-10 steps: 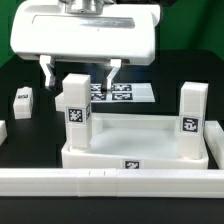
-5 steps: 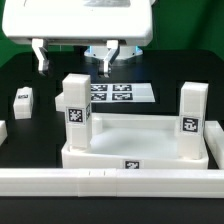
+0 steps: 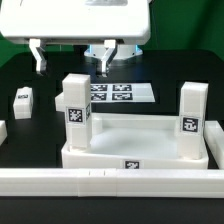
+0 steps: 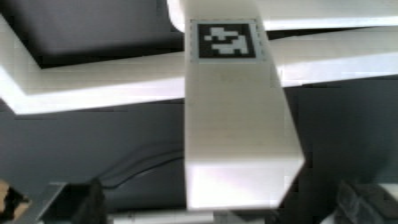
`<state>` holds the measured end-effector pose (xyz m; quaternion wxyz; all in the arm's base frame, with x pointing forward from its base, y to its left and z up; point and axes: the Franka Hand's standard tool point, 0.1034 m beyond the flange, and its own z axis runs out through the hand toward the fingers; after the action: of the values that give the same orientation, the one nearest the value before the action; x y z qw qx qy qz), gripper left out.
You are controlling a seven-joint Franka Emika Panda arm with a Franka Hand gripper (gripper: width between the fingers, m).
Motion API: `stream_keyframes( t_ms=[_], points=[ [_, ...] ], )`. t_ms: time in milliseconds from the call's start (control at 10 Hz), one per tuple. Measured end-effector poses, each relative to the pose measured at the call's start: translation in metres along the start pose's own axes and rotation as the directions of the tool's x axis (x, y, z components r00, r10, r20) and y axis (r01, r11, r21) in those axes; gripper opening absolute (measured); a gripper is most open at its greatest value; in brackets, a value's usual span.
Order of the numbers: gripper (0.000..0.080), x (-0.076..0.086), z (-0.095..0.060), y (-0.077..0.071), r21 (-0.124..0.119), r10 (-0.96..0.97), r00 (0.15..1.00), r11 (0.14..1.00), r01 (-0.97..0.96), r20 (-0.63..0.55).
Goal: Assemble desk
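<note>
Open gripper [image 3: 74, 63] hangs over the leg [image 3: 74, 112] at the desk top's [image 3: 105, 158] eight o'clock corner, probably seated. Next, fetch the loose leg [image 3: 22, 100] at the exterior view's nine o'clock.

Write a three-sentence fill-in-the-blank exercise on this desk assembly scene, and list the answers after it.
1. The hand hovers over the desk top with its jaws ____.
2. ____ legs stand upright in the desk top's corners.
3. A loose leg rests on the ____ table, apart from the desk top.
Missing words: open; two; black.
</note>
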<state>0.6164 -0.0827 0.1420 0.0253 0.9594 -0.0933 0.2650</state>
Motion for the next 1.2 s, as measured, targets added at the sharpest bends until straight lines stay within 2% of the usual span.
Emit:
stream_keyframes(
  t_ms=[100, 400, 700, 900, 1000, 1100, 1200],
  points=[
    [0.0648, -0.005, 0.005, 0.0, 0.02, 0.008, 0.996, 1.0, -0.01, 0.094],
    [0.0648, -0.007, 0.009, -0.002, 0.068, 0.013, 0.95, 0.997, -0.036, 0.312],
    [0.0648, -0.011, 0.01, -0.009, 0.109, -0.005, 0.858, 0.992, -0.059, 0.514],
    [0.0648, -0.008, 0.015, -0.01, 0.112, -0.01, 0.838, 0.992, -0.061, 0.546],
    [0.0648, -0.007, 0.016, -0.01, 0.096, -0.004, 0.841, 0.994, -0.057, 0.542],
    [0.0648, -0.004, 0.017, -0.011, 0.064, 0.009, 0.848, 0.997, -0.051, 0.531],
    [0.0648, -0.002, 0.018, -0.01, 0.061, -0.002, 0.856, 0.998, -0.034, 0.517]
  ],
)
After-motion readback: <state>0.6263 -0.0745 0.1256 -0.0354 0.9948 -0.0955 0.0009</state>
